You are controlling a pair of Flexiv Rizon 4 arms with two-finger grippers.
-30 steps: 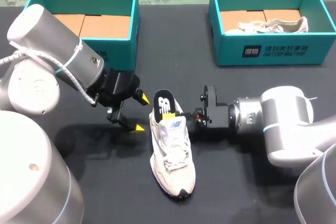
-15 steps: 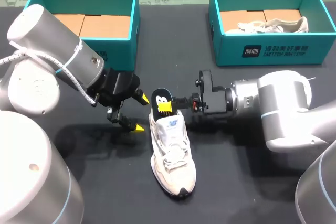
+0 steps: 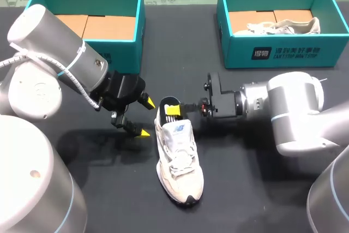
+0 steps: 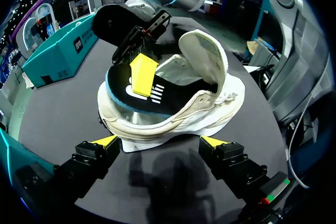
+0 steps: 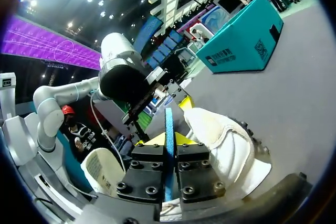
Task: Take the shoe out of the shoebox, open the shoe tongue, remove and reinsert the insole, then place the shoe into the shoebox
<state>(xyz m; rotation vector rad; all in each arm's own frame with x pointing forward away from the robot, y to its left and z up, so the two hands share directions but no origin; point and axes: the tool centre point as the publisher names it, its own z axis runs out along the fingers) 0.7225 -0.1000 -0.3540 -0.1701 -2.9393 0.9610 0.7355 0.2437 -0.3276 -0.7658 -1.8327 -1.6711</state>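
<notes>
Found the shoe (image 3: pixel 177 156) resting on its sole on the dark surface (image 3: pixel 256 189) between the two arms, tongue raised. Saw the right pincer (image 3: pixel 173 111) clamped almost closed on the insole (image 4: pixel 168 98), which sat partly inside with its heel end above the collar. Noted the left pincer (image 3: pixel 145 118) spread wide just beside the heel, gripping nothing. Judged two risks: unbraced, might skid under a push; might buckle the insole against the heel wall.
</notes>
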